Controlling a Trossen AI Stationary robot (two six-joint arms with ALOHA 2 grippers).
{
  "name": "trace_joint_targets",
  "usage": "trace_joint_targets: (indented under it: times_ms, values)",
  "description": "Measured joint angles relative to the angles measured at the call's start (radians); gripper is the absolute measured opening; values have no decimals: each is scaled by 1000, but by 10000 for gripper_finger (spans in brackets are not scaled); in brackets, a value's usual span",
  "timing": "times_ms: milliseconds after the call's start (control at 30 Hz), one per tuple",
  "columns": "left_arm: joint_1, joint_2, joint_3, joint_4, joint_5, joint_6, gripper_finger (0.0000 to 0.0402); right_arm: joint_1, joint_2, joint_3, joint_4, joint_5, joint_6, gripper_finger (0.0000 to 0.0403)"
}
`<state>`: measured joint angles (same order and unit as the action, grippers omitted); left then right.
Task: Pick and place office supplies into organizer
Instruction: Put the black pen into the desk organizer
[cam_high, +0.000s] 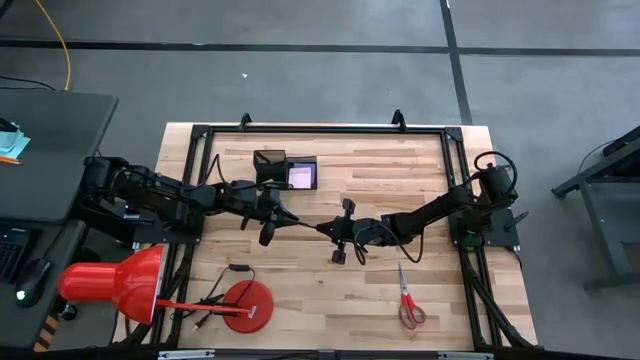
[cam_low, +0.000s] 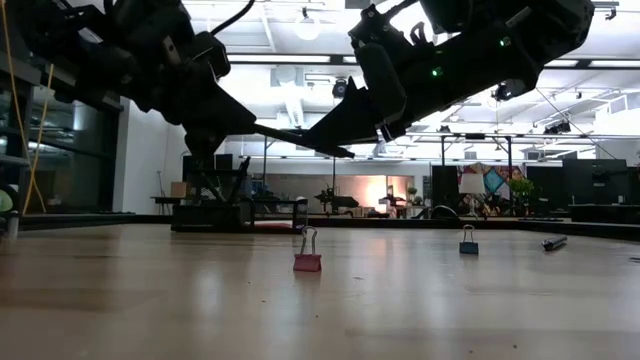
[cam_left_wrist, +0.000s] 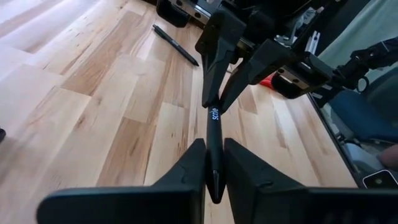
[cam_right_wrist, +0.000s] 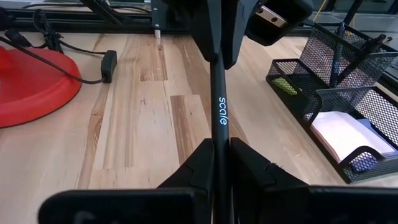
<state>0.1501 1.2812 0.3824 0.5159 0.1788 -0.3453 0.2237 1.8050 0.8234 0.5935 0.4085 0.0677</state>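
Observation:
A slim black pen (cam_high: 305, 224) printed "scale" hangs above the middle of the table, bridging my two grippers. My left gripper (cam_high: 287, 218) is shut on one end and my right gripper (cam_high: 325, 229) is shut on the other, tip facing tip. The black mesh organizer (cam_high: 286, 170) stands at the far side with sticky notes in one compartment (cam_right_wrist: 345, 134) and a small yellow piece (cam_right_wrist: 285, 85) in another. Red-handled scissors (cam_high: 409, 301) lie flat near the front right. A second black pen (cam_left_wrist: 176, 44) lies on the wood. My left gripper pinches the pen's end (cam_left_wrist: 213, 163) between its two fingers, which lie along the pen, coming from the table's left and slanting slightly down. The pen is clear of the table, near level. My right gripper pinches the pen's opposite end (cam_right_wrist: 221, 149) between its two fingers, which also lie along the pen, coming from the table's right and slanting slightly down. The pen hangs clear above the wood.
A red desk lamp (cam_high: 130, 280) with its round base (cam_high: 247, 305) and cord occupies the front left. A pink binder clip (cam_low: 307, 260) and a blue one (cam_low: 468, 243) stand on the table. A black frame (cam_high: 320, 130) rims the table.

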Motion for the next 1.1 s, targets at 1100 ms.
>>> trace_joint_targets:
  times_ms: [1100]
  values:
    - [-1,-2,0,41,-103,27,16,6,-187,10,-130,-37,59,85]
